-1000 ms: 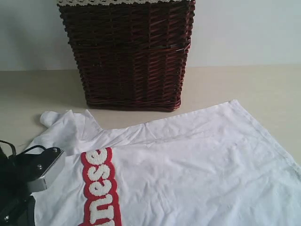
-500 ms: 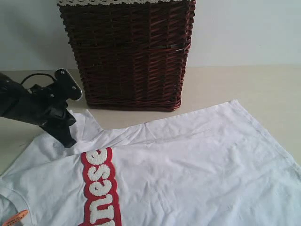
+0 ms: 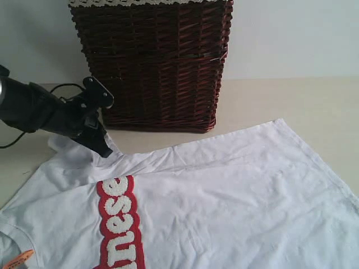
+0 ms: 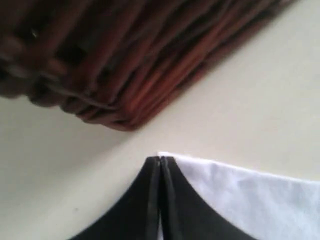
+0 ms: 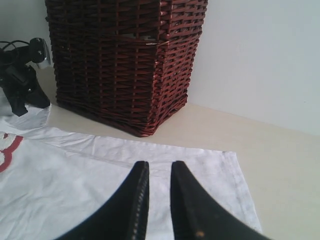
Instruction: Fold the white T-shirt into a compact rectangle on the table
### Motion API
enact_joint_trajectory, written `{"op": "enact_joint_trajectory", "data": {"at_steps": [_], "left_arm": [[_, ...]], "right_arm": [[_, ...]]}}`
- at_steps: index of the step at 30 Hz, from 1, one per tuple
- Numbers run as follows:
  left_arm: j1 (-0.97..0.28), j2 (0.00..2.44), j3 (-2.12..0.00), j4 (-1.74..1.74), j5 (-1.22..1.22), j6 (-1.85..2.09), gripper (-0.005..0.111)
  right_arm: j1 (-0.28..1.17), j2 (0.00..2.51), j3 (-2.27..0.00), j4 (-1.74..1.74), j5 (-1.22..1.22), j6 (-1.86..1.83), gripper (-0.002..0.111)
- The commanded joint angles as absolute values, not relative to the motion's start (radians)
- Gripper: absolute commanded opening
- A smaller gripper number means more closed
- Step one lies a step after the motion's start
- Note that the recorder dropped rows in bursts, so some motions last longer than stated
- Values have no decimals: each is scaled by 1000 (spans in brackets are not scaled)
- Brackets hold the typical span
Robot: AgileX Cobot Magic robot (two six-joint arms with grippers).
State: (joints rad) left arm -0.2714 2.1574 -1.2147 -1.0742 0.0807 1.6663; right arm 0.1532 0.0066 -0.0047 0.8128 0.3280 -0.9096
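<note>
Your left gripper (image 4: 160, 161) has its jaws pressed together, tip down at the edge of the white T-shirt (image 3: 235, 190), just in front of the basket (image 3: 157, 67) near its lower corner on the left arm's side. Whether any cloth is caught between the jaws, you cannot tell from these views. Your right gripper (image 5: 155, 167) hangs over the shirt farther out from the basket, with a narrow gap between its jaws and nothing in it.

The shirt lies spread open and wrinkled on the table (image 3: 314, 101) in front of the basket, print up, with no fold made yet. So, as I judge it, you are at the very start: taking hold of the sleeve end for the first fold. The next move calls for a sure pinch on the cloth at that edge. Then lift it just clear of the table and carry it away from the basket, across the red-edged letters (image 3: 119, 218) — without nudging the basket.

Count: one shirt, one basket, one table, two grippers, and one orange tag (image 3: 19, 259) at the collar.
</note>
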Motion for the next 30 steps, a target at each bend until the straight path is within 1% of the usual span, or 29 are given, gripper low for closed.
{"op": "enact_joint_trajectory", "data": {"at_steps": [1, 9, 12, 14, 17, 19, 26, 30], "left_arm": [[-266, 2183, -1222, -1090, 101, 1668, 0], [-269, 2252, -1224, -1030, 204, 1705, 0], [-271, 2263, -1231, -1036, 203, 1735, 0], [-271, 2267, -1248, -1040, 173, 1726, 0], [-269, 2265, -1270, -1127, -11, 1637, 0], [-254, 2246, -1279, -1160, -54, 1579, 0], [-180, 2156, -1279, -1162, 122, 1449, 0], [-148, 2116, -1279, -1138, 350, 1467, 0]], "right_arm": [[155, 0, 0, 809, 331, -911, 17], [155, 0, 0, 809, 331, -911, 17], [155, 0, 0, 809, 331, -911, 17], [155, 0, 0, 809, 331, -911, 17], [155, 0, 0, 809, 331, -911, 17], [155, 0, 0, 809, 331, -911, 17], [155, 0, 0, 809, 331, -911, 17], [155, 0, 0, 809, 331, -911, 17]]}}
